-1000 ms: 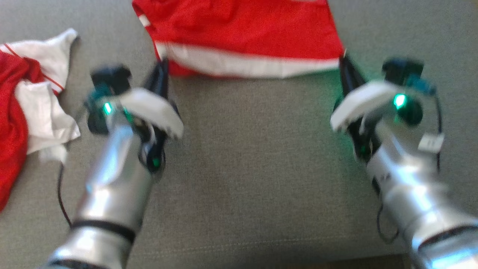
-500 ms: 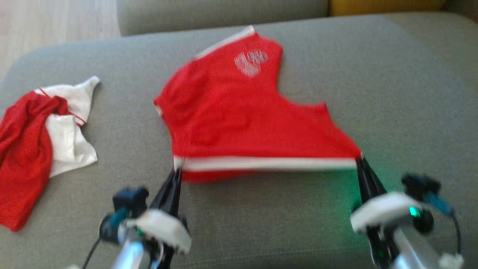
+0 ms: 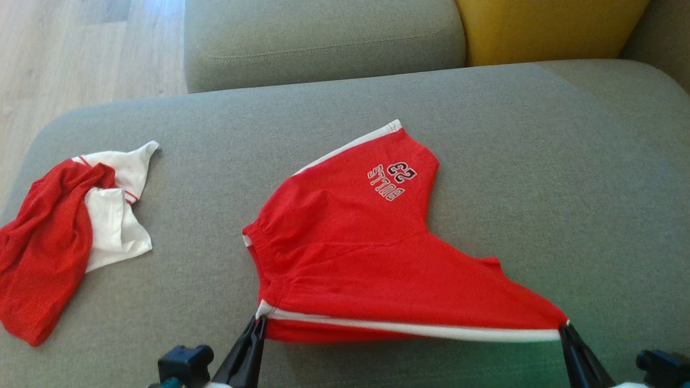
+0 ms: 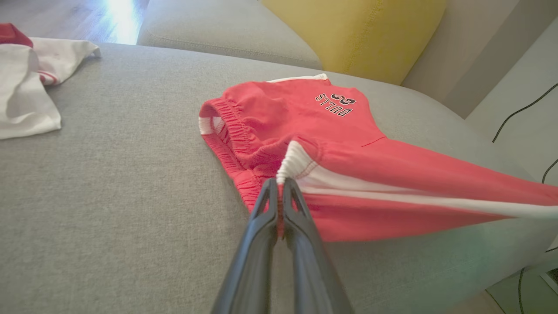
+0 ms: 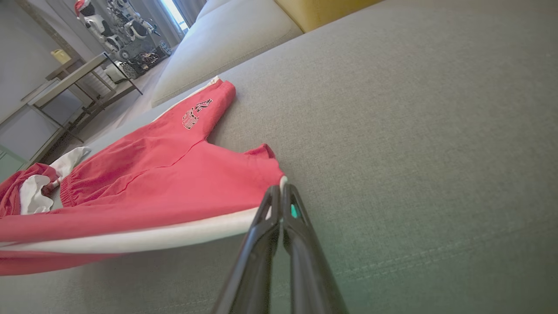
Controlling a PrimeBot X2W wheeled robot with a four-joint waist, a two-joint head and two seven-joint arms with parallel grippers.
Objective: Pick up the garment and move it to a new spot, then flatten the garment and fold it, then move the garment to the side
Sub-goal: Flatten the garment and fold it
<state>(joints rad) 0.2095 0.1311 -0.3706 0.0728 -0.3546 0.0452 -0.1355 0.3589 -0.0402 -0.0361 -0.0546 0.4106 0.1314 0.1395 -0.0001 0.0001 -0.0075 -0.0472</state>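
Red shorts (image 3: 366, 253) held taut over a grey woven sofa (image 3: 539, 161).
The left gripper (image 3: 257, 323) was pinched tight on the ribbed, white-trimmed waistband corner. The right gripper (image 3: 563, 326) was clamped on the leg-hem end of the same white side stripe, which ran straight along the near edge. That edge seemed slightly lifted. The soft knit fanned out to the far leg, printed "BULLS 23", lying flat mid-seat. A crumpled red-and-white top (image 3: 48, 242) lay far left.

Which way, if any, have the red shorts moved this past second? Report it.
Yes. Judged against the crumpled red-and-white garment, the red shorts have slid toward the robot across the grey sofa seat.
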